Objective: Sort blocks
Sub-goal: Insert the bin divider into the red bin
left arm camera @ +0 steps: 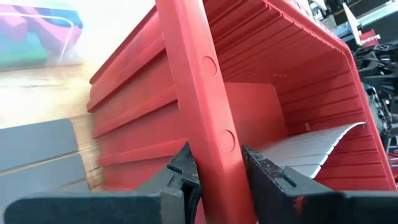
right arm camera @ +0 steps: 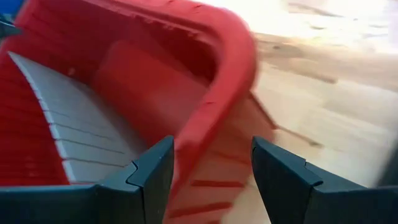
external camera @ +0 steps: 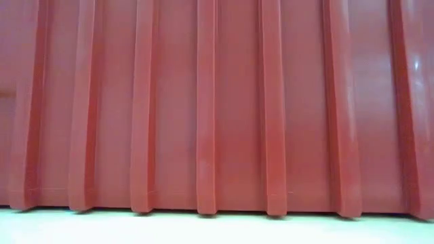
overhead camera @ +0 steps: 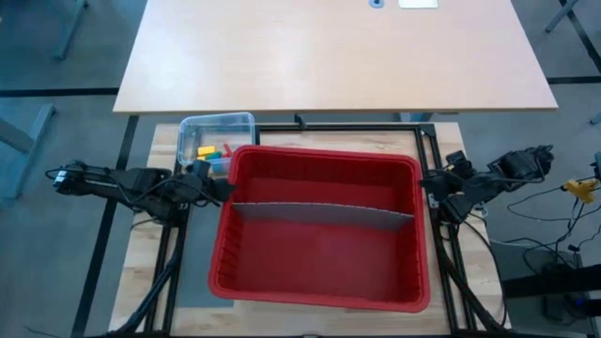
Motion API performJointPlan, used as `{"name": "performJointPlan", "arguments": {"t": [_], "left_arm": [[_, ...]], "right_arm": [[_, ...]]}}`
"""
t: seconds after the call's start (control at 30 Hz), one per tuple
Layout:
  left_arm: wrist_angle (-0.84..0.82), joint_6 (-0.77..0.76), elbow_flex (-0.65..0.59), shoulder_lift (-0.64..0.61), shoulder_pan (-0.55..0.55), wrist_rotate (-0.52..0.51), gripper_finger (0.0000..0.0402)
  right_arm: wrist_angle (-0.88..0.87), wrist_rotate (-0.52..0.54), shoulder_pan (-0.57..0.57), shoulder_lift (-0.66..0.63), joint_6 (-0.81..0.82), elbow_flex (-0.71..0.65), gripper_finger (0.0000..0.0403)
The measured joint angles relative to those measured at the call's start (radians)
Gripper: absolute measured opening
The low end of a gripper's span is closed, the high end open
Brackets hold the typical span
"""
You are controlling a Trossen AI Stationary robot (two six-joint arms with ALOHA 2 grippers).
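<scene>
I find my left gripper point(left arm camera: 214, 180) clenched on the red bin's point(overhead camera: 324, 161) left rim, presumably to shift it. My right gripper point(right arm camera: 211, 177) straddles the right rim, jaws released. The blocks point(overhead camera: 214, 152) sit in the tub point(overhead camera: 192, 127) at the table's point(overhead camera: 160, 249) far-left corner.

Yellow, red, green and blue blocks point(overhead camera: 214, 152), heaped in the clear tub point(overhead camera: 188, 130) beside the red bin's point(overhead camera: 319, 161) corner.
</scene>
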Motion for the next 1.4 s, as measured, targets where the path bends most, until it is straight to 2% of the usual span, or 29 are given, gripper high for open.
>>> {"name": "performJointPlan", "arguments": {"t": [0.23,0.33,0.67,0.8,0.93,1.23,1.4], "left_arm": [[0.002,0.000,-0.001,0.001,0.000,0.004,0.0081],[0.005,0.001,-0.002,-0.001,0.000,0.009,0.0081],[0.016,0.006,0.000,0.000,0.001,0.056,0.0081],[0.028,0.006,0.002,-0.003,0.001,0.073,0.0081],[0.029,0.001,0.003,-0.003,0.001,0.080,0.0081],[0.054,0.001,0.003,0.004,-0.001,0.092,0.0078],[0.067,0.004,0.003,0.004,-0.001,0.094,0.0076]], "right_arm": [[0.029,-0.035,0.000,0.019,0.029,-0.027,0.0190],[0.030,-0.036,0.000,0.037,0.038,-0.028,0.0176],[0.027,0.025,0.000,0.046,0.055,-0.025,0.0025],[0.023,0.055,0.000,0.043,0.043,-0.025,0.0004],[0.029,0.016,-0.001,0.043,0.017,-0.020,0.0037],[0.055,-0.109,0.000,0.048,0.064,-0.027,0.0183],[0.144,-0.123,0.000,0.052,0.062,-0.081,0.0212]]}}
